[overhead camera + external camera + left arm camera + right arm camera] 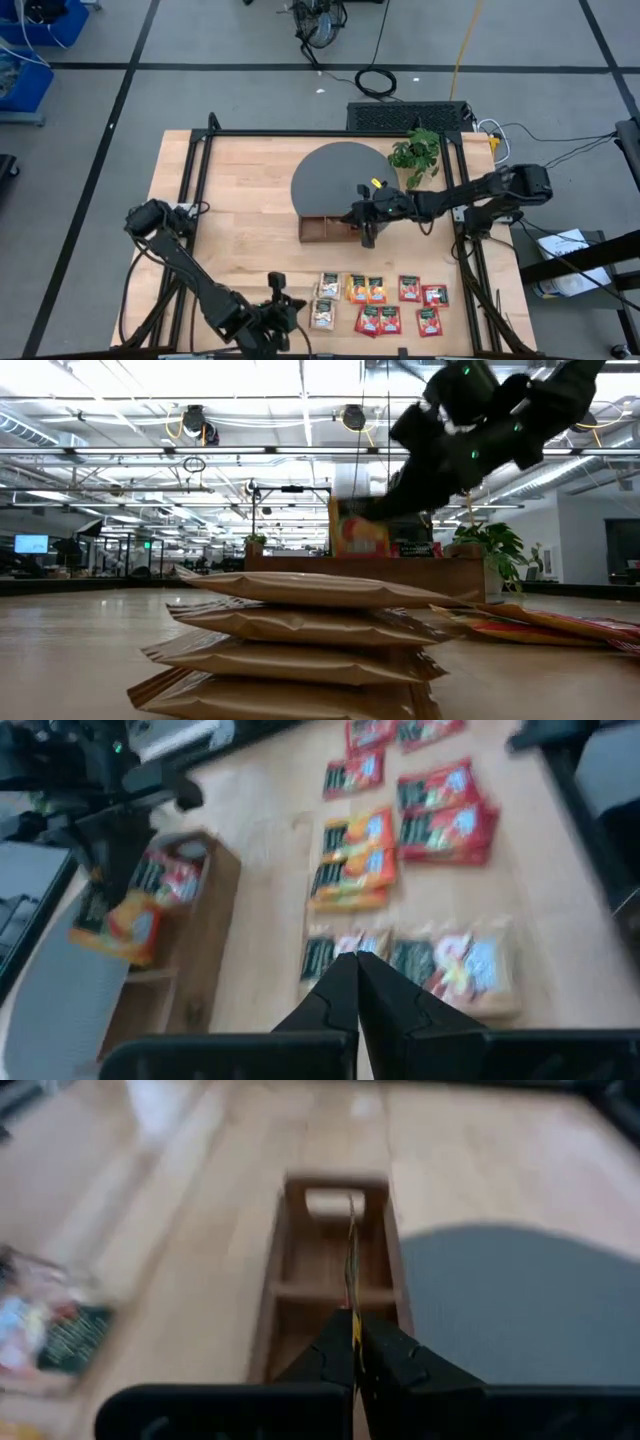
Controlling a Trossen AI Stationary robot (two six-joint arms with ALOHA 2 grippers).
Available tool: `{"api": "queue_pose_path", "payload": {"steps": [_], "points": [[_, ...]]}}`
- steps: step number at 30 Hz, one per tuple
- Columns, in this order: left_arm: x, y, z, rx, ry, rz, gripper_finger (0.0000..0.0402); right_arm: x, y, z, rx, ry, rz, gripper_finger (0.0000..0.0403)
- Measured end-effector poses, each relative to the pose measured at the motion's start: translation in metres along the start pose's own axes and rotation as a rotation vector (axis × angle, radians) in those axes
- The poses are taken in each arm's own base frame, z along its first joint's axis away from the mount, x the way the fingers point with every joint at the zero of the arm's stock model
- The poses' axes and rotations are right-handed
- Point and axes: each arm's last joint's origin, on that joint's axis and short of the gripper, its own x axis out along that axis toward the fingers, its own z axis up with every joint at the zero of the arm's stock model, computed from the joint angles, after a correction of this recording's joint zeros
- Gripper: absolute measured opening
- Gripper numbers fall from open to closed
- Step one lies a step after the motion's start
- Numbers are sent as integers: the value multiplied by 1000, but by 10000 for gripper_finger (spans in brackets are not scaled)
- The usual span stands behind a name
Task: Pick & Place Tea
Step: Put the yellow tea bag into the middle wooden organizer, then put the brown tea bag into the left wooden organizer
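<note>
Leftmost, the left gripper [283,322] sits at the table's [240,210] near edge, fingers pressed together and empty, just beside the beige-green sachets [325,300]. Next, orange-yellow sachets [365,289] and red sachets [405,305] lie flat in rows along the near edge. Behind the sachets, the right gripper [367,232] hangs over the wooden tray [322,229], pinching an orange-yellow sachet [351,1270] edge-on above a slot.

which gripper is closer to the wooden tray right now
The right. The right gripper hangs directly over the wooden tray, shut on an orange-yellow tea sachet. The left gripper is shut and empty, far off at the table's front edge beside the beige-green sachets.
</note>
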Motion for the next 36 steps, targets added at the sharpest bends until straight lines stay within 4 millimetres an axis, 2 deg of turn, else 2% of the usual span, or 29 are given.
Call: {"api": "queue_pose_path", "payload": {"steps": [7, 15, 20, 31, 34, 36], "points": [[11, 12, -5, -44, 19, -30, 12, 19, -6, -21, 22, 62, -15, 0], [13, 13, -5, -54, 31, -55, 10, 28, -10, -26, 17, 41, -82, 2], [13, 12, -4, -60, 26, -57, 5, 21, -9, -18, 6, 11, -76, 25], [13, 12, -3, -62, 19, -60, 19, 1, -9, 1, 27, -19, -82, 110], [13, 12, -3, -58, 20, -60, 5, -6, 0, 6, 43, -25, -54, 121], [14, 13, -3, -69, 21, -57, 5, -10, 16, 11, 40, -38, -1, 116]]}}
